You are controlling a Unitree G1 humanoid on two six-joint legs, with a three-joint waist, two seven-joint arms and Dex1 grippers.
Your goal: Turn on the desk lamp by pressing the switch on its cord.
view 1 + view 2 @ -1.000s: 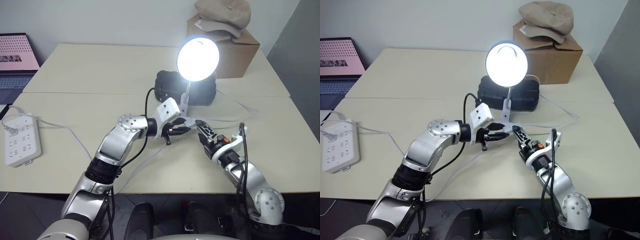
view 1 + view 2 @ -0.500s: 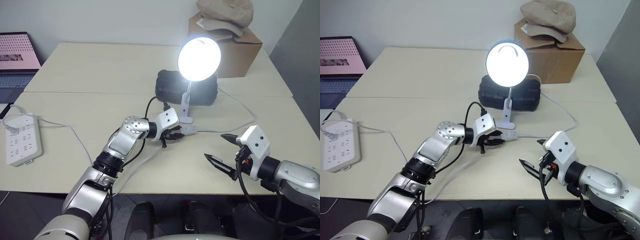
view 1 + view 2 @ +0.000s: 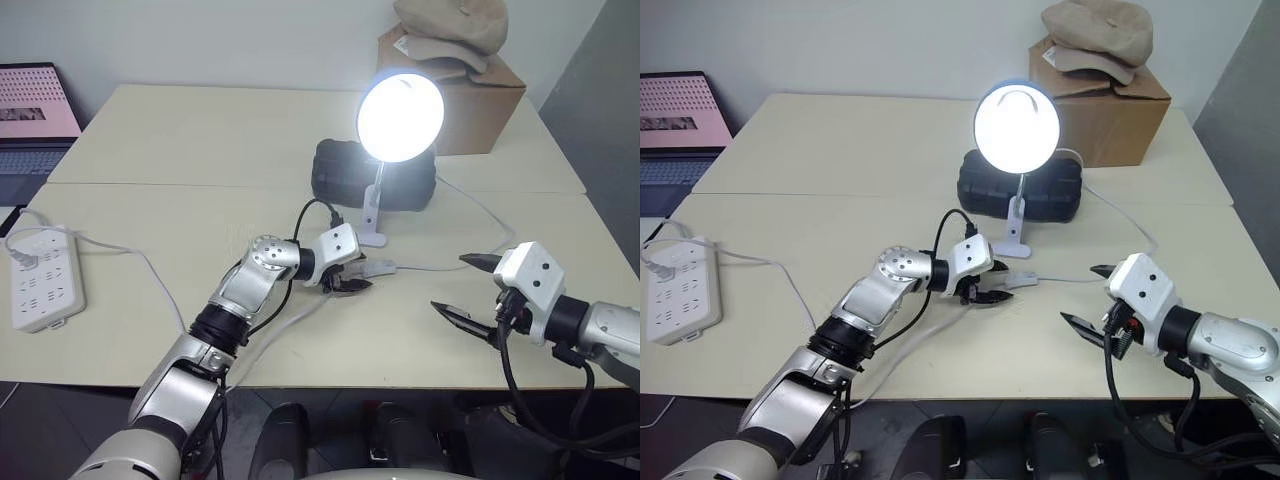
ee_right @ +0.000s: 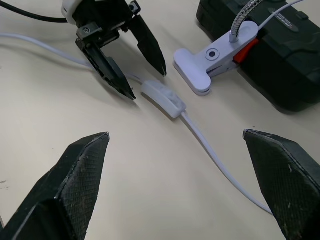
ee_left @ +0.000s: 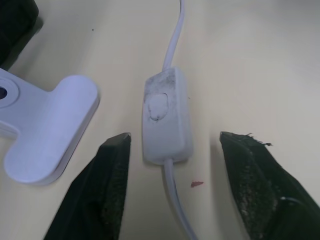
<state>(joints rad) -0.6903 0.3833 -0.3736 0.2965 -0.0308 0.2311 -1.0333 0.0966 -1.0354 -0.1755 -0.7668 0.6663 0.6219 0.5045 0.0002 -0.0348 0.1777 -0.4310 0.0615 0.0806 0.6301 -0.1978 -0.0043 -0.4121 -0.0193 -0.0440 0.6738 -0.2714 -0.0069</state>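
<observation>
The counter [image 3: 180, 150], pale beige, spans most of the head views. At upper right sit a box [image 3: 470, 95] with a cap [image 3: 450, 22] on it; a laptop [image 3: 35, 105] is at the upper left edge and a power strip [image 3: 45, 280] at the left edge. A black case [image 3: 340, 175] lies at centre, behind the lamp [image 3: 400, 117].

The lamp's shade, in the upper middle, glows bright white, so by the look of it the lamp is lit and the press is done. Its clip base [image 5: 45, 127] rests on the counter in front of the case.

The left gripper [image 3: 352, 281], at centre, has its fingers [image 5: 107, 185] parted, one on each side of the switch [image 5: 166, 117] and clear of it. The right gripper [image 3: 468, 287], at lower right, has its fingers [image 4: 75, 180] spread wide and holds nothing, well apart from the switch.

The switch lies flat on the counter just beside the clip base, with the cord [image 4: 220, 162] running out of both ends.

What seems left is only to draw the left arm away.
</observation>
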